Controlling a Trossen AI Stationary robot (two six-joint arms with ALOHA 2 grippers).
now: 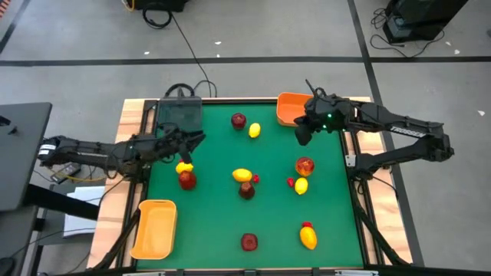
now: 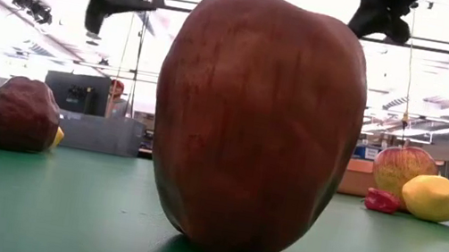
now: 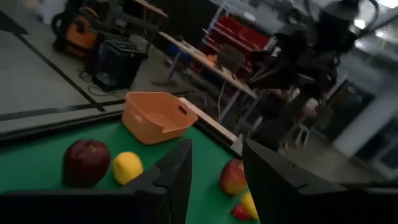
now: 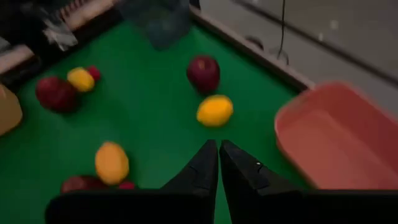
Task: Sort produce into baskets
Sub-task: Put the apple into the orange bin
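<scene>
Your worktop is a green table (image 1: 215,222) with pale wooden edges. At its far edge you see a dark grey tray (image 1: 179,116) in the left corner and an orange bin (image 1: 289,107) toward the right corner; a second orange bin (image 1: 154,228) lies at the near left corner. Fruit lies scattered on the green: a dark red apple (image 1: 238,120) beside a lemon (image 1: 255,130) near the far edge, a lemon and dark fruit at centre (image 1: 242,175), a red-orange apple (image 1: 304,165) toward the right edge, and a dark red fruit (image 1: 249,242) near the front edge.
</scene>
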